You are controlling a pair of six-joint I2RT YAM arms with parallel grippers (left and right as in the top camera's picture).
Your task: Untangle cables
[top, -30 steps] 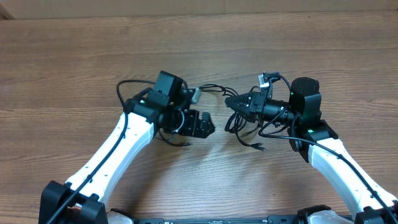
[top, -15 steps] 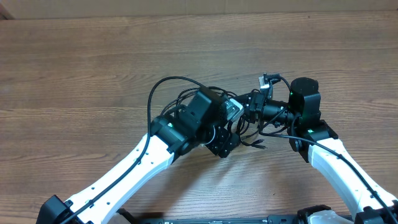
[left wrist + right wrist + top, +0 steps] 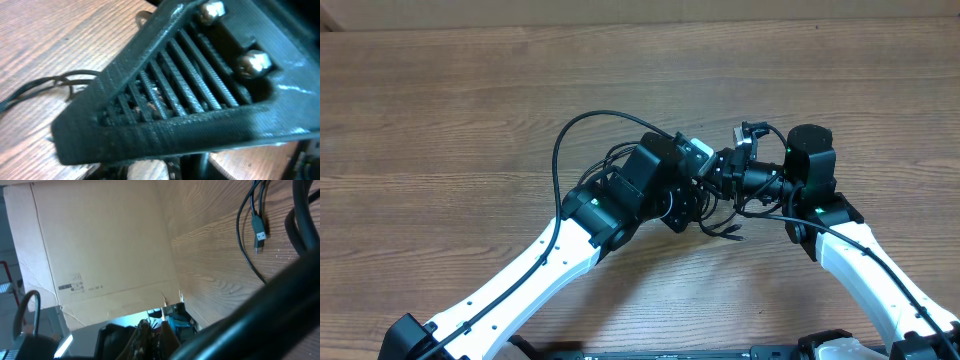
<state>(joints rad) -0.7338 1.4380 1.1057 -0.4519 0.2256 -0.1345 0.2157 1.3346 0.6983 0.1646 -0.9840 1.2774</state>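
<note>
The cables (image 3: 722, 228) are a bunch of thin black cords hanging from my right gripper (image 3: 718, 172) at the table's middle, with one plug tip (image 3: 736, 237) lying on the wood. The right gripper (image 3: 160, 330) is shut, and dark strands show between its fingers. One cable with a silver-ended plug (image 3: 259, 230) trails on the table. My left gripper (image 3: 692, 200) is pressed against the same bunch from the left, its jaws hidden under its own wrist. The left wrist view is filled by a ribbed black gripper part (image 3: 170, 90), with cable loops (image 3: 30, 92) beside it.
A cardboard wall (image 3: 100, 245) stands past the table's far edge. The left arm's own thick wire (image 3: 582, 125) arcs above the table left of the grippers. Bare wooden table (image 3: 440, 120) surrounds the two arms.
My left arm has swung right, from beside the bunch to right up against the right gripper and cables. The right arm has stayed where it was.
</note>
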